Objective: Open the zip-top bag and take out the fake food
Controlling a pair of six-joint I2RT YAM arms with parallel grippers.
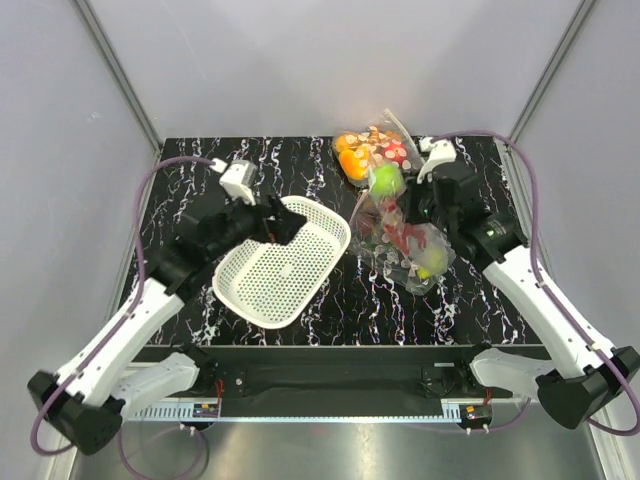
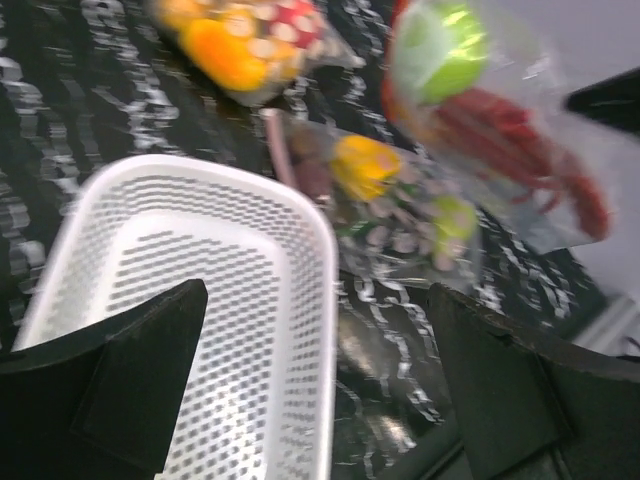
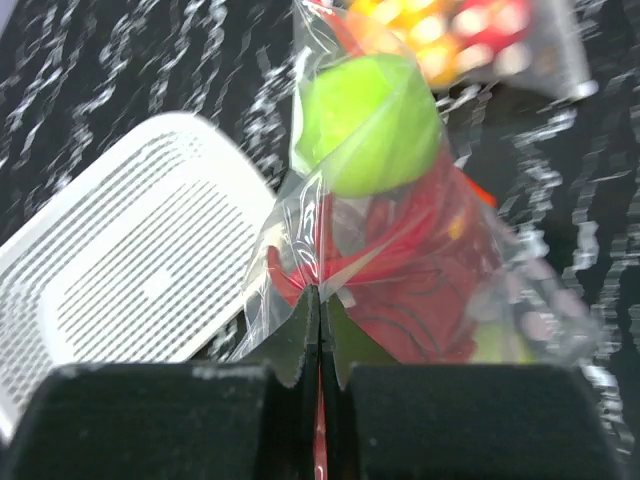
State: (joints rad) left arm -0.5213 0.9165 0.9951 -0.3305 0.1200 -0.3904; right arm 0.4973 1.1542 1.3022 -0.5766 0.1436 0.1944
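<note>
Top view: the left fingers (image 1: 283,226) hang over the far rim of the white basket (image 1: 270,290). The right fingers (image 1: 418,207) meet the zip-top bag (image 1: 392,215), which hangs right of the basket over the counter (image 1: 200,170), near a polka-dot bag (image 1: 362,150).

Left wrist view: the left fingers are spread wide and hold nothing, with the basket below.

Right wrist view: the right fingers are pressed together on the bag's film. Inside it, the green apple (image 3: 370,125) lies above the red lobster (image 3: 400,260)

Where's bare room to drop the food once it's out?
Bare table runs along the far edge between the left end effector and the far dotted bag, and near-side right of the basket, itself empty. Crowded far right: zip-top bag in the right end effector, near dotted bag.
</note>
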